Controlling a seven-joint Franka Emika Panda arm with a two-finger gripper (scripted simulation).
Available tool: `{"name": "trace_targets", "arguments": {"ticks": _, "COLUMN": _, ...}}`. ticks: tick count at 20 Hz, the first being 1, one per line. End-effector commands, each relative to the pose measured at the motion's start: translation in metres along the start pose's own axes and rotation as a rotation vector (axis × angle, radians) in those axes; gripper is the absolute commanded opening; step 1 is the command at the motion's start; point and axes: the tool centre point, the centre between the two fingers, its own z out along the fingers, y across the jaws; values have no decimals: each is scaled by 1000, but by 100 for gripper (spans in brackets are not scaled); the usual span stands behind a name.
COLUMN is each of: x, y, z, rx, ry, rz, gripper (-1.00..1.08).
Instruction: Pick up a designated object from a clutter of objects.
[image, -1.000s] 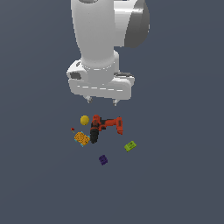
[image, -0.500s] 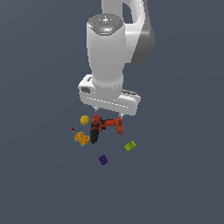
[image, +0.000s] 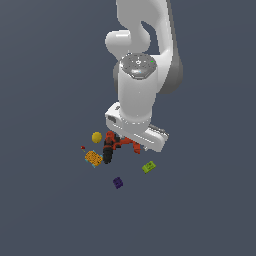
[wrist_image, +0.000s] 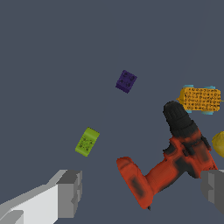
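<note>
The small lime-green block (image: 148, 166) lies flat on the floor, at the exterior view's right of the clutter; it also shows in the wrist view (wrist_image: 87, 141). The red-and-black drill (image: 112, 146) lies on its side beside it (wrist_image: 170, 162). My gripper (wrist_image: 142, 192) is open and empty, hovering above the drill's handle, with the green block off to one side of one finger (wrist_image: 70, 194). In the exterior view the hand (image: 136, 131) hides the fingers and part of the drill.
A dark purple block (image: 118, 182) lies nearest the camera (wrist_image: 126, 81). An orange patterned block (image: 93, 158), a yellow ball (image: 97, 137) and a tiny red bit (image: 83, 147) lie at the exterior view's left of the drill. The floor is plain grey.
The arm has come down and moved toward the exterior view's right, so the hand now sits low over the drill, closer to the green block. The objects have not moved.
</note>
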Motion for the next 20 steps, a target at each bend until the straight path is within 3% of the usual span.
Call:
{"name": "trace_targets", "arguments": {"ticks": 1, "x": -1, "y": -9, "z": 14, "rx": 1, "ry": 1, "rz": 53, "gripper": 100}}
{"name": "trace_targets", "arguments": {"ticks": 20, "x": -18, "y": -68, "z": 117, "rx": 5, "ry": 8, "rz": 417, "gripper": 100}}
